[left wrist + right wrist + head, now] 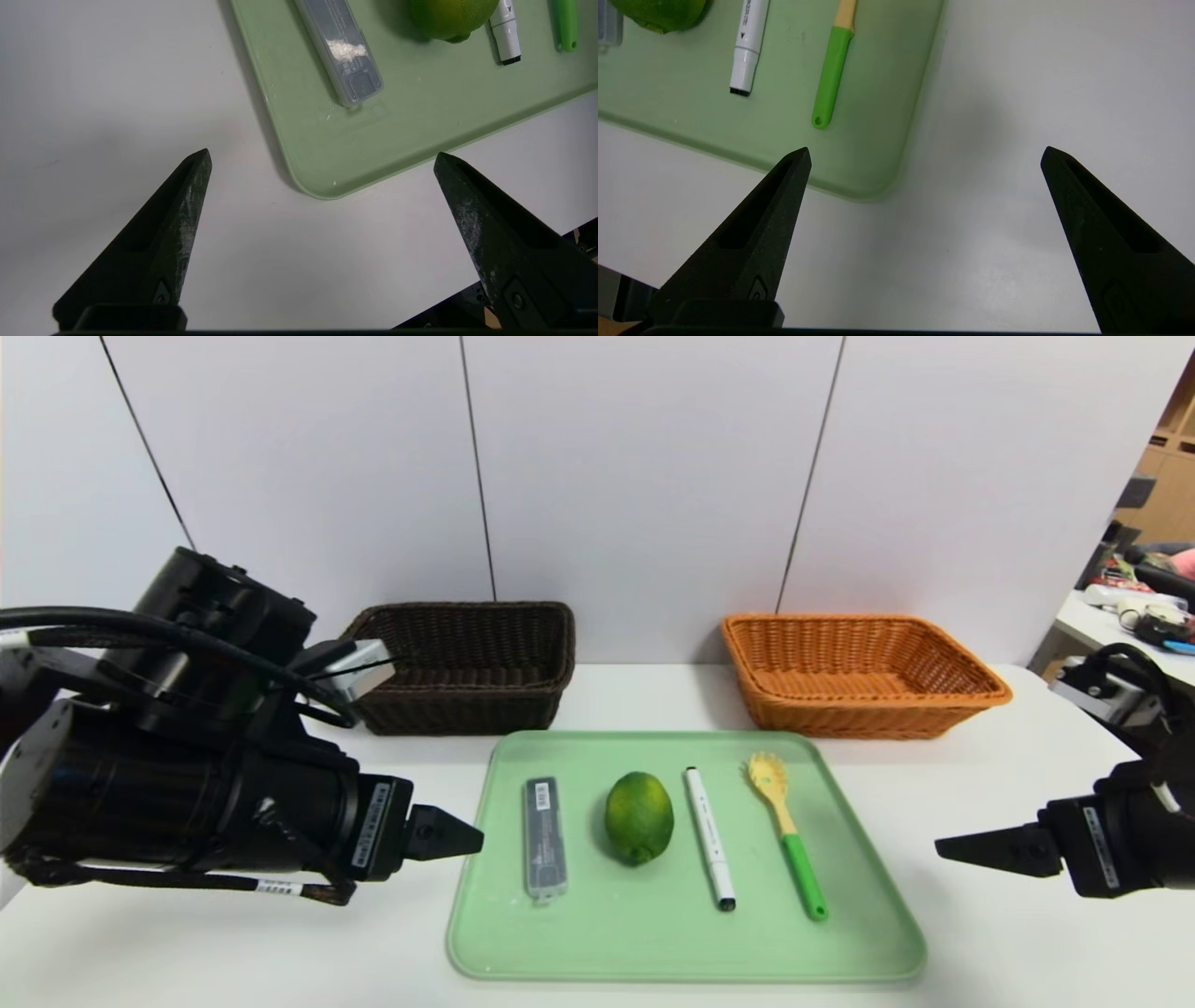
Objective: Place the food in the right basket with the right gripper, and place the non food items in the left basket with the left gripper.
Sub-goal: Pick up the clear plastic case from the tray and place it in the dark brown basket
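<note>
On a pale green tray (868, 943) lie, left to right, a slim grey case (544, 838), a green lime (639, 818), a white marker (709, 835) and a yellow pasta spoon with a green handle (789, 836). The dark brown basket (467, 665) stands behind the tray's left side and the orange-tan basket (859, 674) behind its right side; both look empty. My left gripper (467, 838) hovers just off the tray's left edge, open and empty (322, 158). Off the tray's right edge, my right gripper (948, 847) is also open and empty (924, 154).
The white table (1008, 747) ends at a white panelled wall behind the baskets. To the far right stands another table with clutter (1134, 607). The table's near edge shows in the left wrist view (514, 275).
</note>
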